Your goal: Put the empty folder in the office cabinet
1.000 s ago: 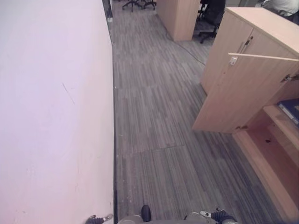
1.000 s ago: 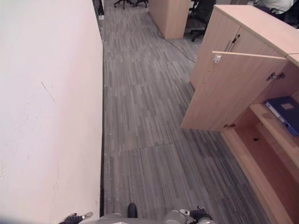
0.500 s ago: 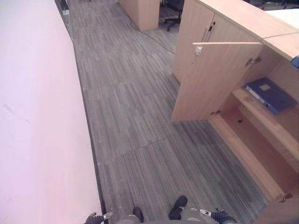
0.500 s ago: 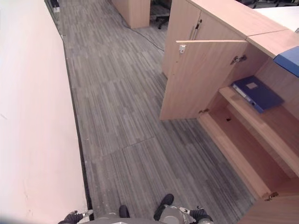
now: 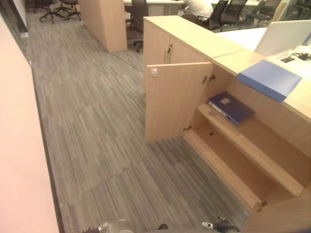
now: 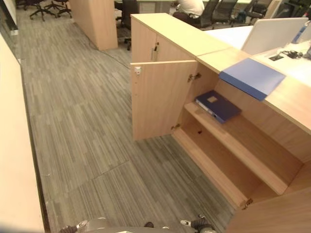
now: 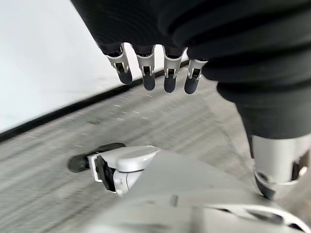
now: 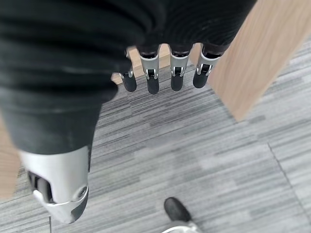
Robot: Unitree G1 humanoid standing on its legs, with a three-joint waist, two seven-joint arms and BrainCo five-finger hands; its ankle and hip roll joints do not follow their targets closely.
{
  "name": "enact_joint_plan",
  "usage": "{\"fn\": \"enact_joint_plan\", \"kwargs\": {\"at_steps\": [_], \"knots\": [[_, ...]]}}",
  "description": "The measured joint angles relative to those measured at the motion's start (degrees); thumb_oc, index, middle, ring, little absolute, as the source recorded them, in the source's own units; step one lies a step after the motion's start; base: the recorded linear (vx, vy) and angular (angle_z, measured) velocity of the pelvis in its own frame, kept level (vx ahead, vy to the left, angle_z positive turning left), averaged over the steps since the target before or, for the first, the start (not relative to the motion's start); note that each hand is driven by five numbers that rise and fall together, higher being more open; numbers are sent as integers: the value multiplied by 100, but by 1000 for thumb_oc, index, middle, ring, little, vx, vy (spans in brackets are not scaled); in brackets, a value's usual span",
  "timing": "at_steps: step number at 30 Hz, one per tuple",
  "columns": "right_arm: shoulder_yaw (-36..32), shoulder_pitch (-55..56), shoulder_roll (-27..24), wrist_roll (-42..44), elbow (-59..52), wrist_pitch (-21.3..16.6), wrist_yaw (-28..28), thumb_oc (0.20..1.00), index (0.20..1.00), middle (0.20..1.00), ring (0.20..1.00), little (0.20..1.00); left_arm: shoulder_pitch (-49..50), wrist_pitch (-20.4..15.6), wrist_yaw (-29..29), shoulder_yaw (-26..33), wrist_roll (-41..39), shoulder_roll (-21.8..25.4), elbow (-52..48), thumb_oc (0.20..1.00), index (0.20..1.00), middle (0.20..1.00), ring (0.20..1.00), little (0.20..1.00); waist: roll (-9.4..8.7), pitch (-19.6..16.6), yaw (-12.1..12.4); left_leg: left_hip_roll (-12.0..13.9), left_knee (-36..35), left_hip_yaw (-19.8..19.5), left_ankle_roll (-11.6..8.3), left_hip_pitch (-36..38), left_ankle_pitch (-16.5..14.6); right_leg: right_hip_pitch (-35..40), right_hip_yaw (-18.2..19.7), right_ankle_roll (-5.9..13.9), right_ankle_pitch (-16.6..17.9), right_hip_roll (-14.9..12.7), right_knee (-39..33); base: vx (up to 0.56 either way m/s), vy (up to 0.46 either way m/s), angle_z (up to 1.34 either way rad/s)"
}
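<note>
A thin light-blue folder [image 5: 268,79] lies flat on top of the wooden office cabinet [image 5: 194,41], at the right. The cabinet door [image 5: 175,99] stands open. On the upper shelf inside lies a thick dark-blue binder [image 5: 231,107]; the lower shelf [image 5: 228,167] is bare. Both hands hang low over the grey carpet, well short of the cabinet. My left hand [image 7: 147,73] has straight fingers and holds nothing. My right hand [image 8: 152,77] is also open, beside a wooden panel [image 8: 262,53].
A pale wall [image 5: 19,160] runs along the left. A wide strip of grey carpet [image 5: 97,136] lies between it and the cabinet. Behind are another wooden unit [image 5: 104,24], office chairs [image 5: 58,7] and a seated person [image 5: 197,7]. A white screen [image 5: 284,36] stands on the desk.
The whole picture has swung to the right, so the camera moved: the wall takes less room and the open cabinet, binder and light-blue folder now show in full. Nothing itself moved.
</note>
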Motion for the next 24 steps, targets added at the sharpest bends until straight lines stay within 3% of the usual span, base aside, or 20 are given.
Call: {"fn": "enact_joint_plan", "kwargs": {"at_steps": [1,2,3,4,6,9,12,14,15,16,17,18,21,23,24], "knots": [[-4,-56,-10,15,153,8,1,1000,1000,1000,1000,1000,-18,-5,-2,-51,-1,-25,-19,1000,1000,1000,1000,1000,-14,64,45,-121,-782,-9,-24,20,19,17,78,37,26,4,-85,208,173,-52],[-12,-156,-87,20,354,5,-1,1000,1000,1000,1000,1000,-18,20,-10,-117,2,-74,16,1000,1000,1000,1000,1000,69,182,66,-229,-2331,-67,-224,217,194,140,206,73,58,62,-205,301,220,-73],[-13,-165,-194,21,431,3,-4,1000,1000,1000,1000,1000,-24,22,-16,-117,2,-132,213,1000,1000,1000,1000,1000,210,270,42,-270,-3706,-415,-578,410,541,331,310,95,79,182,-337,254,182,-67],[-13,-146,-240,22,435,4,-5,1000,1000,1000,1000,1000,-8,32,-19,-122,1,-156,229,1000,1000,1000,1000,1000,282,317,26,-258,-3980,-551,-619,387,666,432,367,10,101,230,-354,297,189,-38],[-11,-52,-309,24,459,12,-15,1000,1000,1000,1000,1000,32,32,-30,-123,-1,-196,267,1000,1000,1000,1000,1000,394,357,13,-243,-4306,-954,-772,283,994,623,556,90,-16,376,-512,205,179,-26],[-104,-53,-355,23,469,3,-59,1000,1000,1000,1000,1000,88,32,-51,-120,-3,-240,435,1000,1000,1000,1000,1000,510,402,130,-304,-4479,-1240,-745,178,1096,796,796,77,-6,398,-465,179,216,-53],[-296,-50,-377,12,533,-5,-91,1000,1000,1000,1000,1000,156,31,-90,-85,-37,-275,486,1000,1000,1000,1000,1000,583,380,140,-409,-4352,-1252,-678,289,1133,1037,1073,280,-126,280,-475,276,315,-54],[-460,5,-416,11,711,23,-95,1000,1000,1000,1000,1000,294,41,-130,-76,-40,-363,600,1000,1000,1000,1000,1000,687,152,122,-469,-4313,-1151,-553,507,1157,1176,1187,524,-259,140,-476,233,310,-36],[-479,136,-491,10,727,60,-95,1000,1000,1000,1000,1000,298,37,-141,-107,-40,-416,601,1000,1000,1000,1000,1000,876,46,93,-507,-4409,-1087,-494,710,1455,1294,1229,694,-339,66,-466,332,530,-7],[-481,159,-421,13,750,108,-79,1000,1000,1000,1000,1000,241,36,-145,-108,-40,-390,613,1000,1000,1000,1000,1000,736,51,79,-727,-4516,-965,-273,820,1481,1303,1230,800,-365,-190,-389,243,410,-17],[-537,185,-397,7,784,117,-43,1000,1000,1000,1000,1000,136,25,-153,-112,-40,-383,575,1000,1000,1000,1000,1000,676,79,97,-904,-4498,-802,-117,921,1401,1255,1258,840,-359,-417,-242,315,570,-34],[-749,155,-412,-35,796,114,2,1000,1000,1000,1000,1000,135,16,-173,-142,-39,-433,533,1000,1000,1000,1000,1000,688,72,49,-1170,-4460,-630,170,1081,1327,1179,1222,930,-384,-767,158,199,402,-40],[-755,113,-386,-39,794,126,29,1000,1000,1000,1000,1000,45,-9,-197,-203,-40,-331,217,1000,1000,1000,1000,1000,688,6,-10,-1552,-4516,-329,498,1267,1007,817,1224,969,-372,-1348,950,197,455,-40],[-749,91,-371,-39,718,128,38,1000,1000,1000,1000,1000,-63,-23,-201,-325,-37,-236,193,1000,1000,1000,1000,1000,735,-4,-14,-1687,-4460,-237,698,1362,884,529,1184,1168,-450,-1614,1530,207,399,-38],[-752,7,-377,-38,682,129,34,1000,1000,1000,1000,1000,-154,-5,-230,-432,-36,-176,177,1000,1000,1000,1000,1000,759,22,-17,-1842,-4495,-107,872,1546,745,304,1070,1351,-304,-1974,2238,196,345,-30]]}}
